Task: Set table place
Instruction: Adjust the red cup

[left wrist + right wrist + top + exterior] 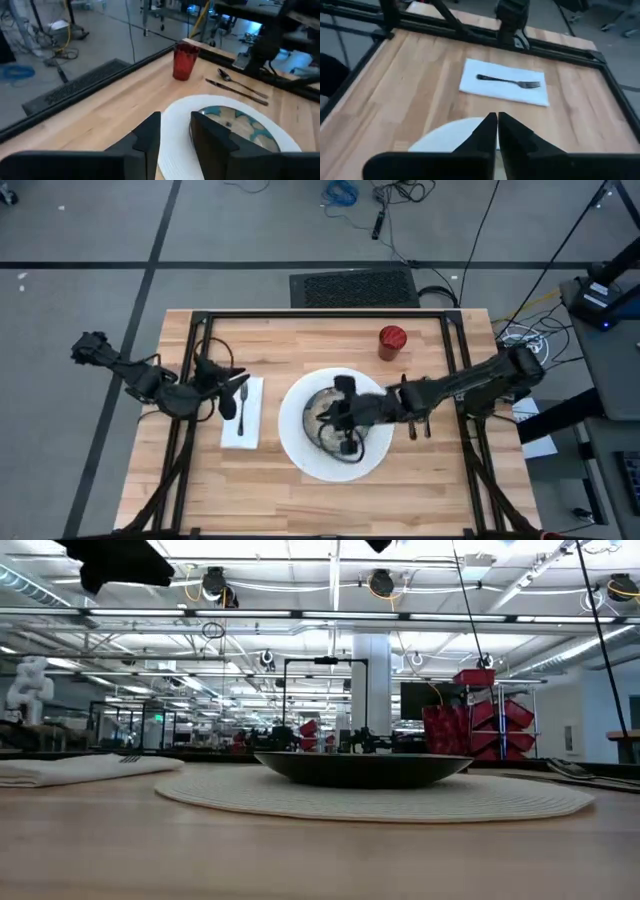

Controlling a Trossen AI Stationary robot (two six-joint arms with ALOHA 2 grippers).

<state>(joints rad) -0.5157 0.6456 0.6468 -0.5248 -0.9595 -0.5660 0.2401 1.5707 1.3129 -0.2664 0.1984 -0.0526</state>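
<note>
A: What is the biggest thing here?

B: The surface, pale wooden planks in a black frame. Both arms reach in over it from the sides.

A: And on it?

B: A large round white placemat sits near the middle, with the bowl resting on it. From the low view the bowl looks dark and shallow, sitting on the placemat.

A: Where is the right claw?

B: The right claw hangs over the bowl and placemat. In its wrist view its fingers stand almost together, a thin slit between them, with nothing in it.

A: The left one?

B: The left claw is at the left side, just by the napkin's edge. Its wrist view shows the fingers narrowly apart, holding nothing.

A: The napkin?

B: The white napkin lies flat just left of the placemat, apart from it. A dark fork lies lengthwise on it.

A: Smaller items?

B: The red cup stands upright beyond the placemat, toward the far right. A knife and a spoon lie side by side to the right of the placemat.
</note>
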